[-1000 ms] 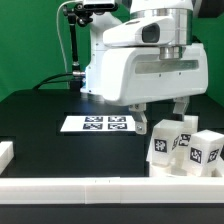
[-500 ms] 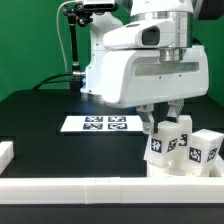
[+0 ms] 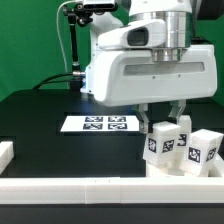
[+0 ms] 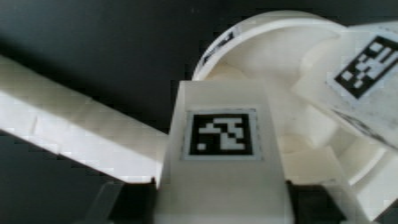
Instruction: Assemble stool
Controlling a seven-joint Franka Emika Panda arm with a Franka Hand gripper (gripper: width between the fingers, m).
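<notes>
My gripper (image 3: pixel 163 115) is shut on a white blocky stool leg (image 3: pixel 159 142) that stands upright at the exterior view's right. In the wrist view this leg (image 4: pixel 222 120) runs down between the dark fingers (image 4: pixel 135 196), with its square tag facing the camera. Behind it lies the round white seat (image 4: pixel 267 45). Two more tagged legs (image 3: pixel 184 136) (image 3: pixel 205 152) stand close together right beside the held one. Another tagged leg (image 4: pixel 366 60) also shows in the wrist view against the seat. In the exterior view the seat is mostly hidden behind the legs.
The marker board (image 3: pixel 97 124) lies flat on the black table behind and to the exterior view's left of the legs. A long white border bar (image 3: pixel 100 190) runs along the front edge, and its short end piece (image 3: pixel 6 152) sits at the left. The border bar (image 4: pixel 71 100) also crosses the wrist view.
The fingers have closed from wide open onto the leg. The arm and the leg have turned noticeably since.
</notes>
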